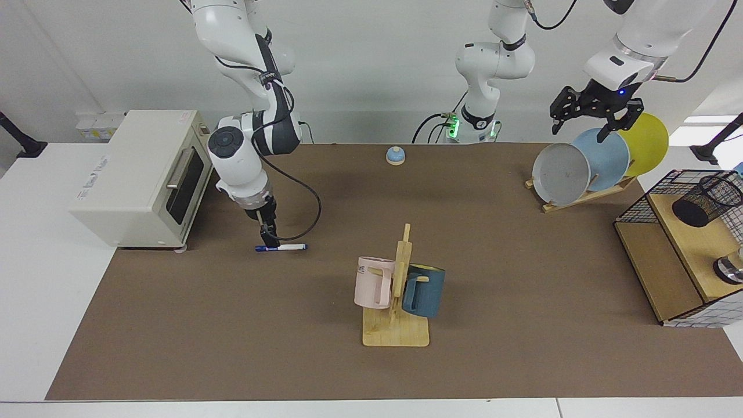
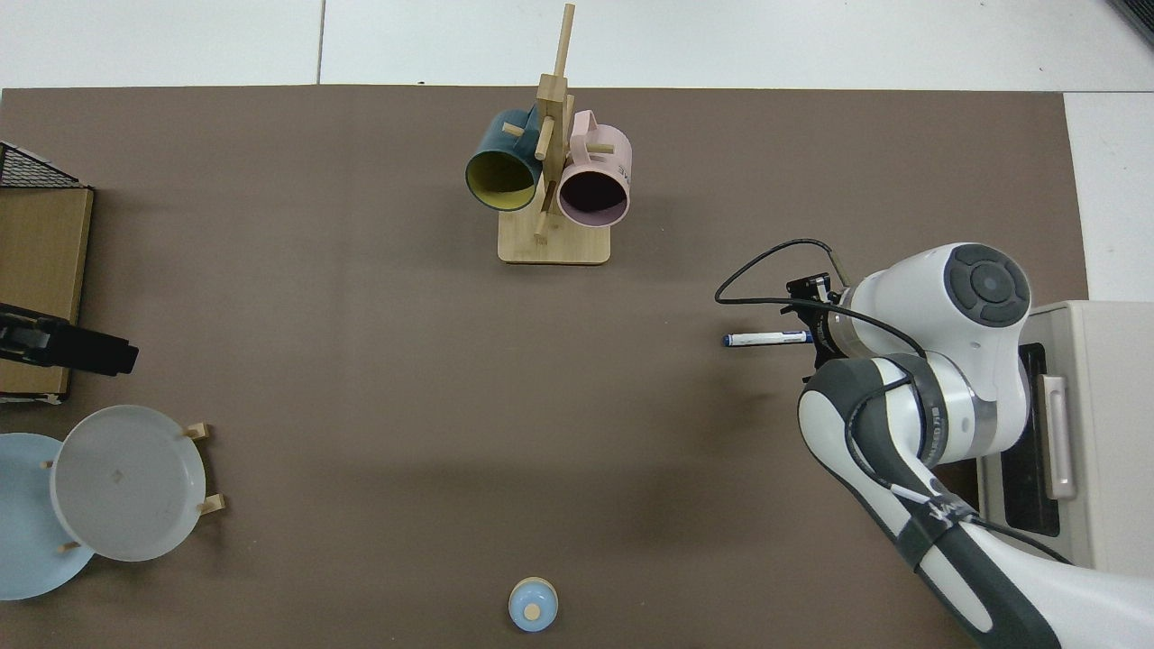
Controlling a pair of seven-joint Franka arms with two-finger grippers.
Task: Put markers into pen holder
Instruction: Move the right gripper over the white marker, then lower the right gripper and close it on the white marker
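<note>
The marker (image 1: pixel 281 247), white with a dark blue cap, lies flat on the brown mat (image 1: pixel 493 325) in front of the toaster oven. My right gripper (image 1: pixel 268 240) points straight down, its tip at the marker's blue-capped end, right at mat level. From above, the right arm's wrist covers that end, and the rest of the marker (image 2: pixel 764 339) sticks out beside it. The pen holder (image 1: pixel 705 200), a black mesh cup, leans on the wooden shelf of the wire rack at the far right. My left gripper (image 1: pixel 580 129) hangs open and empty above the plates, where the left arm waits.
A white toaster oven (image 1: pixel 139 174) stands close behind the right arm. A wooden mug tree (image 1: pixel 399 290) with a pink and a blue mug is mid-mat. A plate rack (image 1: pixel 586 165), a small blue bell (image 1: pixel 395 155) and the wire-and-wood rack (image 1: pixel 667 273) stand further off.
</note>
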